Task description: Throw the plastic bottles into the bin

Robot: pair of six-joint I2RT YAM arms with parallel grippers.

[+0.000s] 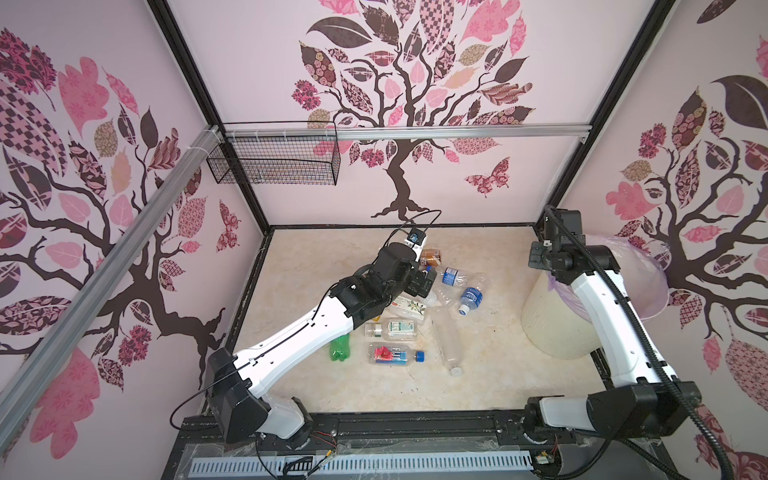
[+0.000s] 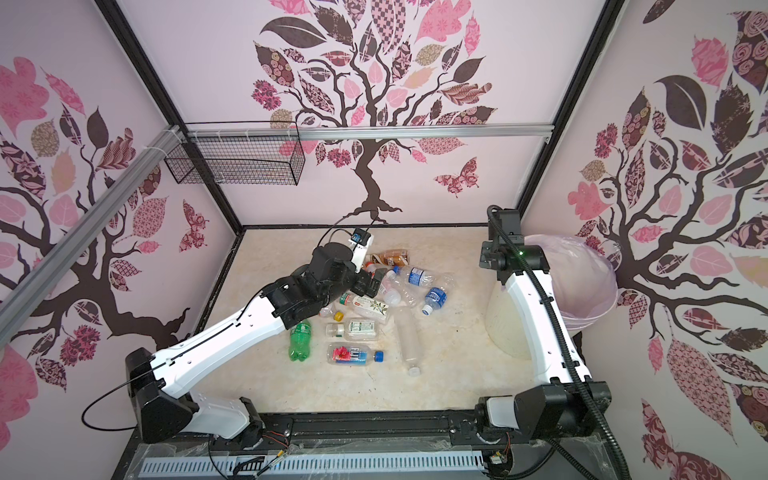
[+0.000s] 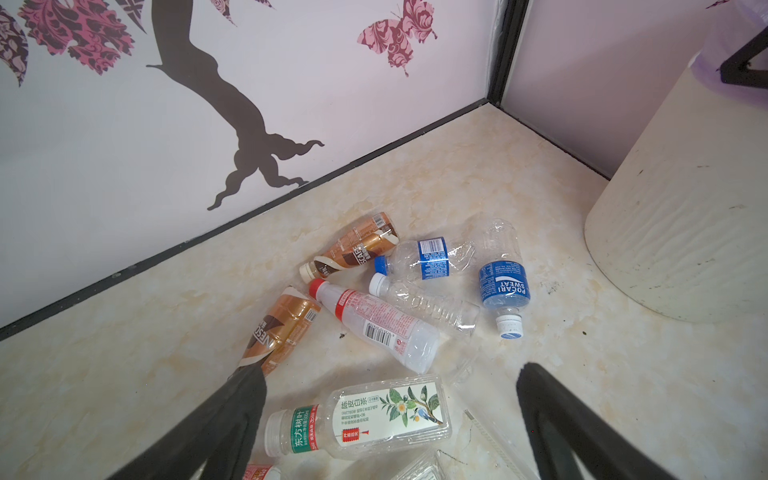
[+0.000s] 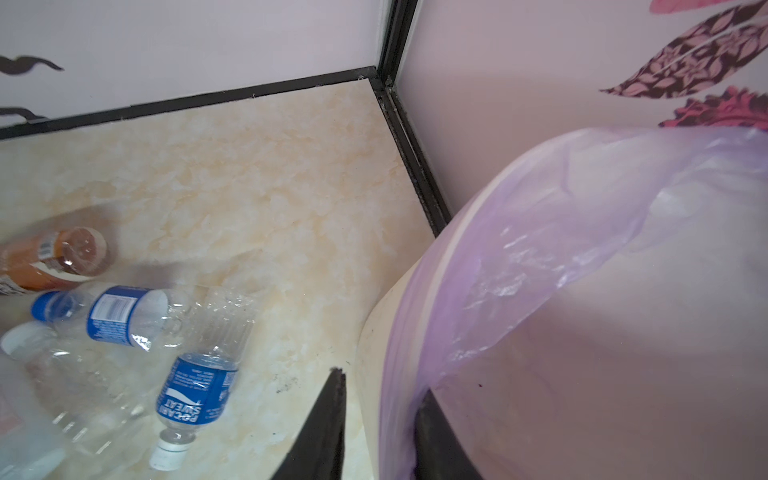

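Several plastic bottles lie in a heap mid-floor: a green one, a clear one with a red and blue label, a long clear one, a blue-labelled one and two brown-gold ones. My left gripper hangs open over a white-labelled tea bottle, touching nothing. The cream bin with its lilac bag stands at the right. My right gripper is closing over the bin's left rim, one finger outside the wall, the other inside over the bag.
A black wire mesh basket hangs on the back wall's rail at the left. Walls close the floor on three sides. Bare floor lies between the bottle heap and the bin, and along the front edge.
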